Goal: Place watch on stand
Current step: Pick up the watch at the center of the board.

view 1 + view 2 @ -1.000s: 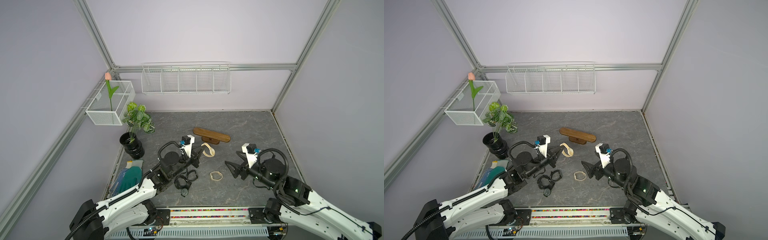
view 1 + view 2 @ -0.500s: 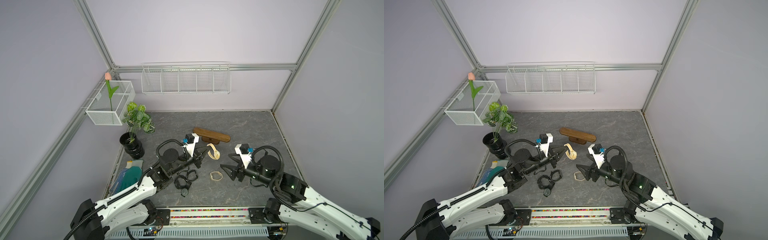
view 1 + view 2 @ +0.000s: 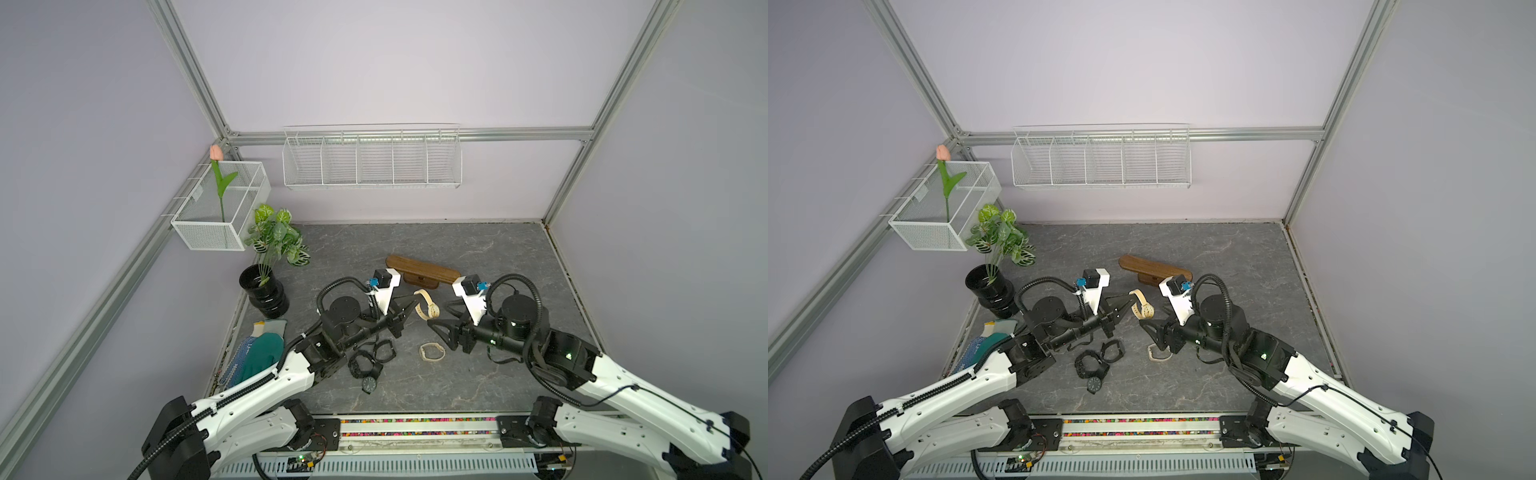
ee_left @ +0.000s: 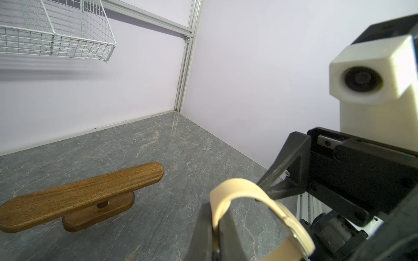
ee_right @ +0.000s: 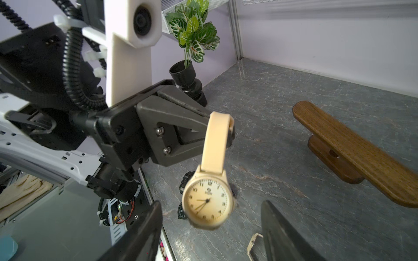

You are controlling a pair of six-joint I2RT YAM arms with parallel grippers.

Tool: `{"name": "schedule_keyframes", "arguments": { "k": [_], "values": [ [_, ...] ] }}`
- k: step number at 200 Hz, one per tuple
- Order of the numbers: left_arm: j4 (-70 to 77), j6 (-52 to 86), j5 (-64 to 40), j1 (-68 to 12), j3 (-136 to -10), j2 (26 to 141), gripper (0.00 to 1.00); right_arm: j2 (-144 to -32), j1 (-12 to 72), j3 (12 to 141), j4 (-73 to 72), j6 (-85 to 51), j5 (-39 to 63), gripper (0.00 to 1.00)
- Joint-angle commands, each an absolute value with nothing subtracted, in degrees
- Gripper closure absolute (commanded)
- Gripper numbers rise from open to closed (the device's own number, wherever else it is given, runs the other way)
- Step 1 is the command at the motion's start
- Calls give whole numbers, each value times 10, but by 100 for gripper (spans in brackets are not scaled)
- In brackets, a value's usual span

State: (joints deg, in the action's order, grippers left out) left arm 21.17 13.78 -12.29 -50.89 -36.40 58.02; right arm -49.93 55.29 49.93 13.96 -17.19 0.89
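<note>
A cream watch (image 3: 428,306) (image 3: 1143,308) with a round dial hangs above the table, in front of the stand. My left gripper (image 3: 411,305) (image 4: 216,226) is shut on its strap (image 4: 237,187). In the right wrist view the dial (image 5: 208,201) dangles below the left gripper (image 5: 226,133). My right gripper (image 3: 439,314) (image 5: 211,203) is open, one finger on each side of the dial, not touching it. The stand (image 3: 422,270) (image 3: 1154,268) (image 4: 79,194) (image 5: 362,153), a dark brown wooden bar on a small base, is bare and lies just behind both grippers.
Black watches (image 3: 370,361) and a pale watch (image 3: 432,352) lie on the grey table below the grippers. A plant in a black pot (image 3: 264,291) and a green glove (image 3: 257,353) sit at the left edge. Wire baskets (image 3: 372,160) hang on the walls.
My right gripper has moved left up to the hanging watch, and its jaws have narrowed. My left gripper has carried the watch a little to the right.
</note>
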Motion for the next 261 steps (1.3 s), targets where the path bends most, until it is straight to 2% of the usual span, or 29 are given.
{"name": "schedule_keyframes", "arguments": {
  "k": [1, 149, 223, 246, 261],
  "values": [
    [209, 123, -138, -506, -380, 582, 100, -513, 556, 527, 153, -188, 4, 33],
    [192, 118, -147, -506, -386, 594, 100, -546, 556, 546, 194, -189, -13, 59],
    [153, 124, -116, -506, -399, 599, 100, -545, 548, 550, 208, -200, -33, 64],
    [130, 126, -98, -506, -406, 607, 90, -548, 534, 554, 228, -209, -53, 65],
    [121, 128, -81, -506, -407, 609, 89, -554, 516, 560, 247, -214, -62, 65]
  ]
}}
